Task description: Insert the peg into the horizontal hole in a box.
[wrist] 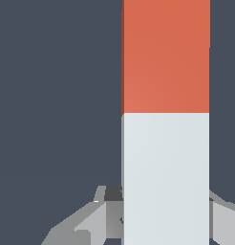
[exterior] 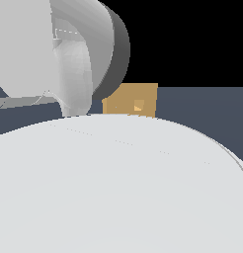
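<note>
In the wrist view the peg (wrist: 165, 119) fills the picture lengthwise, with its orange-red half far from me and its pale grey-white half running between my fingers. My gripper (wrist: 165, 203) stands with one finger (wrist: 98, 217) tight against each side of the white half, shut on it. In the exterior view the tan box (exterior: 131, 99) sits behind the arm, and the small square hole (exterior: 139, 105) shows on its facing side. The peg and gripper are hidden in that view.
A large white arm link (exterior: 118, 188) fills the lower half of the exterior view, and another white and dark grey link (exterior: 79, 54) covers the upper left. A dark blue-grey floor (exterior: 202, 113) lies around the box.
</note>
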Motion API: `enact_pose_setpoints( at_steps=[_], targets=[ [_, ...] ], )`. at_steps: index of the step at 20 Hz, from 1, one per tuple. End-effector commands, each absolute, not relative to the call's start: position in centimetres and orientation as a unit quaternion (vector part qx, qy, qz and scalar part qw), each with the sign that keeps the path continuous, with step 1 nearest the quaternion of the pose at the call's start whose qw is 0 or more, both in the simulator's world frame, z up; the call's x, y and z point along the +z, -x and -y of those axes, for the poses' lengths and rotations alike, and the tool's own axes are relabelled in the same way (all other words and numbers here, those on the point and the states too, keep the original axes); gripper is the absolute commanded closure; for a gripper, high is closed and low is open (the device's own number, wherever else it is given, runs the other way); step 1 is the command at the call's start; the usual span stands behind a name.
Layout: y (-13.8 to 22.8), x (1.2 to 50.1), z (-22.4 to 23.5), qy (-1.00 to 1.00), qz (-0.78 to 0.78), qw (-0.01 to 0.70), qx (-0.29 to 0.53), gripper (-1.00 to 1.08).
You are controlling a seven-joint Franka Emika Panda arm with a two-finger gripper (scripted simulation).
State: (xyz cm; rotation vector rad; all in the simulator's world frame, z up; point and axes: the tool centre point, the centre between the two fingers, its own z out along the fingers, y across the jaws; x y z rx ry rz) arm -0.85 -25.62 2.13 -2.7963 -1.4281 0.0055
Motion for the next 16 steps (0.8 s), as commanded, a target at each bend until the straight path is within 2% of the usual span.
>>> enact_pose_setpoints(
  at_steps=[1, 7, 16],
  targets=[
    [-0.4, 2.8, 24.4, 0.881, 0.473, 0.000, 0.000, 1.08],
    [-4.6, 4.8, 19.2, 0.838, 0.546, -0.001, 0.001, 1.08],
    [-10.0, 8.7, 6.9, 0.733, 0.680, -0.001, 0.001, 1.08]
  ],
)
